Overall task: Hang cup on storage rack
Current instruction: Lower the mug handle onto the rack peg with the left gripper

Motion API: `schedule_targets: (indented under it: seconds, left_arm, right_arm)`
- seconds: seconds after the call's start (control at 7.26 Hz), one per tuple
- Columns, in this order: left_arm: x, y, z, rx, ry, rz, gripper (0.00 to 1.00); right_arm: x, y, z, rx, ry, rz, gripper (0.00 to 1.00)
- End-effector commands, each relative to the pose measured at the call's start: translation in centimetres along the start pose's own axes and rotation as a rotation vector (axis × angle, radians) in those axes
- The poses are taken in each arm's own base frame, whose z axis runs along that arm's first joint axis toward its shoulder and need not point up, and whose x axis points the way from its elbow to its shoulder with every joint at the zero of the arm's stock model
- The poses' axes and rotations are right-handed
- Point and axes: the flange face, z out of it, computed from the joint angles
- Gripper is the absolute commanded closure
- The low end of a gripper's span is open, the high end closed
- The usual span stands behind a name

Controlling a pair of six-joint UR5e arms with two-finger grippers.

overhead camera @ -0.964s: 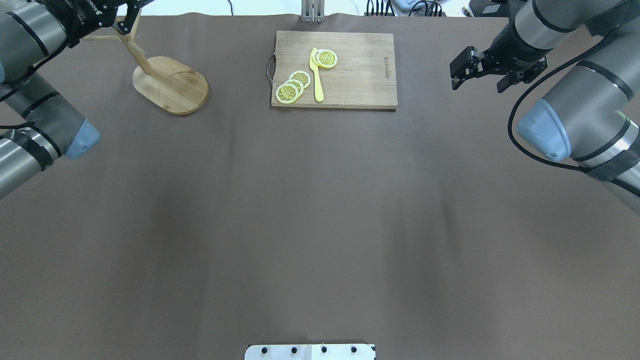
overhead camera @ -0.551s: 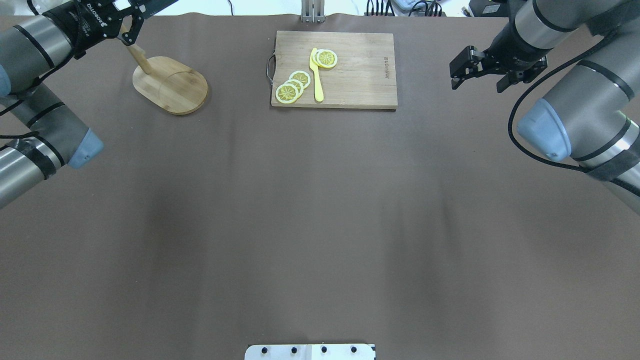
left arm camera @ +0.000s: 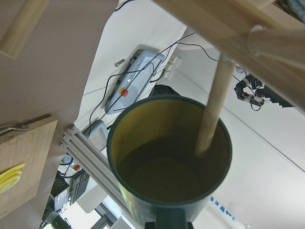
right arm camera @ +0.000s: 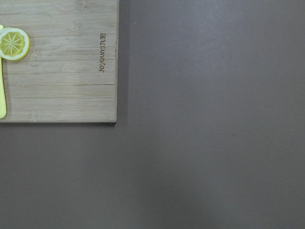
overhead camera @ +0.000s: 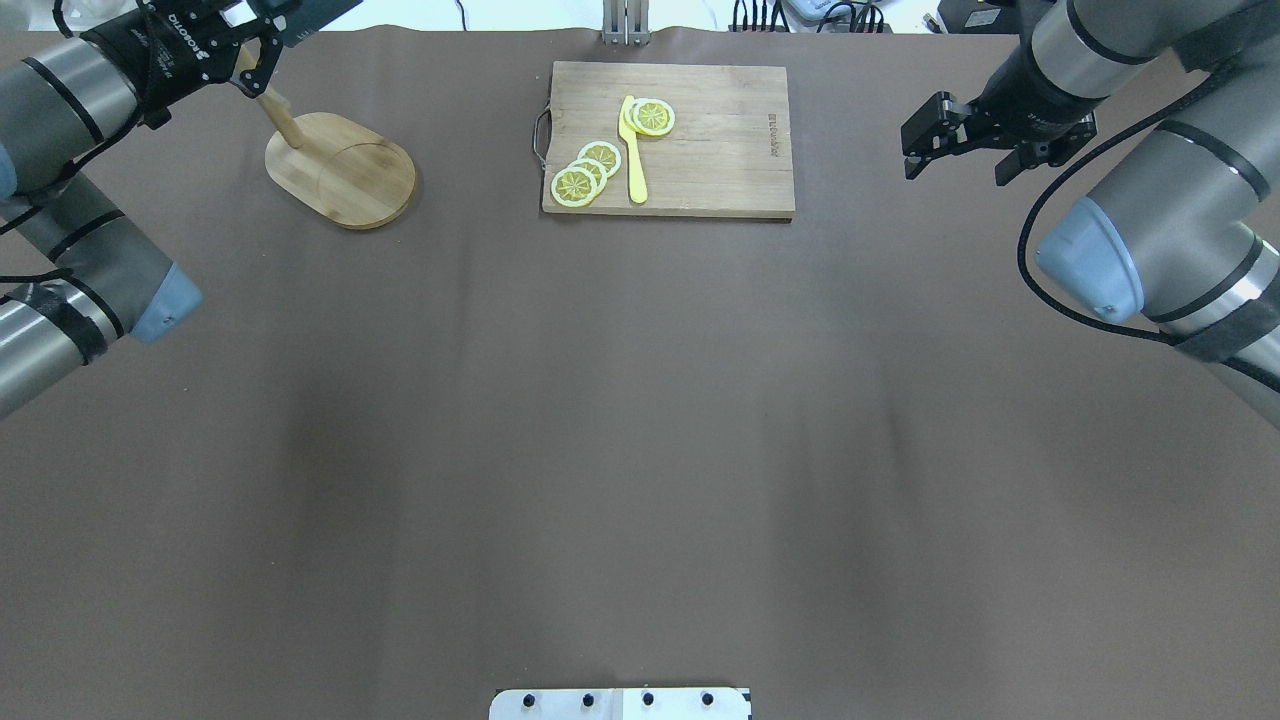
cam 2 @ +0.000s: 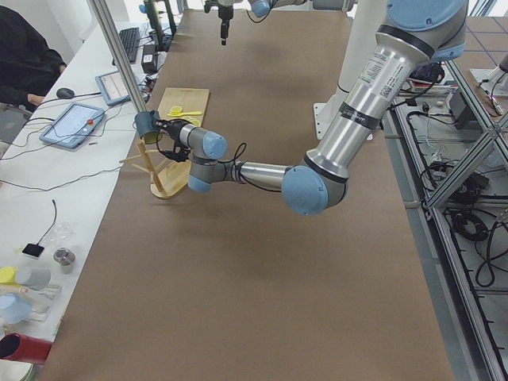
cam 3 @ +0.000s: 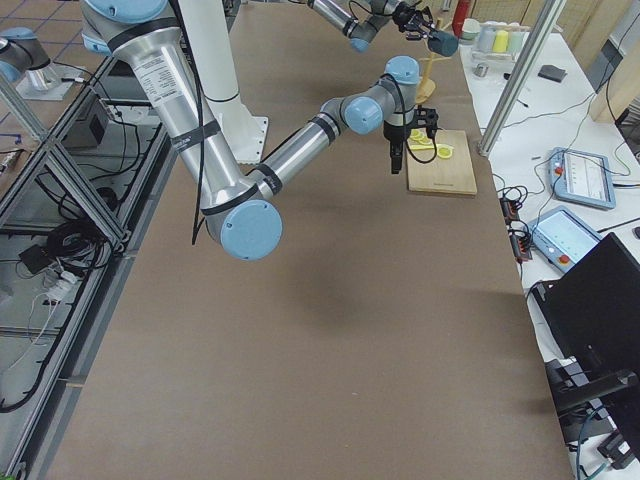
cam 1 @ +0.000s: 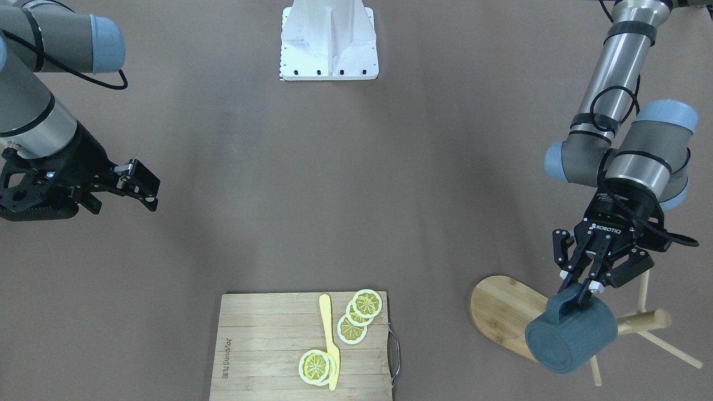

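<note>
My left gripper (cam 1: 582,292) is shut on the loop handle of the slate-blue cup (cam 1: 571,334) and holds it on its side in the air beside the top of the wooden storage rack (cam 1: 640,322). In the left wrist view a thin peg (left arm camera: 212,109) crosses the cup's yellowish mouth (left arm camera: 169,157) and its tip lies within the rim. From overhead, the left gripper (overhead camera: 262,55) is above the rack's post (overhead camera: 275,110), and the cup (overhead camera: 310,15) shows at the top edge. My right gripper (cam 1: 150,195) is open and empty above the cloth; it also shows overhead (overhead camera: 955,150).
A slatted cutting board (overhead camera: 700,150) with lemon slices (overhead camera: 585,172) and a yellow knife (overhead camera: 632,150) lies mid-back. The rack's oval base (overhead camera: 340,170) sits at the back left. The robot's white base plate (overhead camera: 620,703) is at the near edge. Brown cloth covers the table.
My left wrist has moved only slightly over the rack's top, and the cup's edge is still in the overhead view. The right arm has not moved.
</note>
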Motion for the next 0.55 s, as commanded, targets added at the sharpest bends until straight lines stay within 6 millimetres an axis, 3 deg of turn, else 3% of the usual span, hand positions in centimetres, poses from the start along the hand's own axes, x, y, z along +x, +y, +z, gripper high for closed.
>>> schedule_targets:
  seconds: [0.0, 0.41]
  left_arm:
    - [-0.1, -0.5, -0.5, 0.002, 0.0, -0.01, 1.0]
    - [-0.4, -1.9, -2.3, -0.005, 0.001, -0.042, 1.0]
  right_arm:
    - [-0.1, 0.0, 0.0, -0.001, 0.0, -0.001, 0.0]
    - [-0.2, 0.1, -0.1, 0.001, -0.003, -0.002, 0.0]
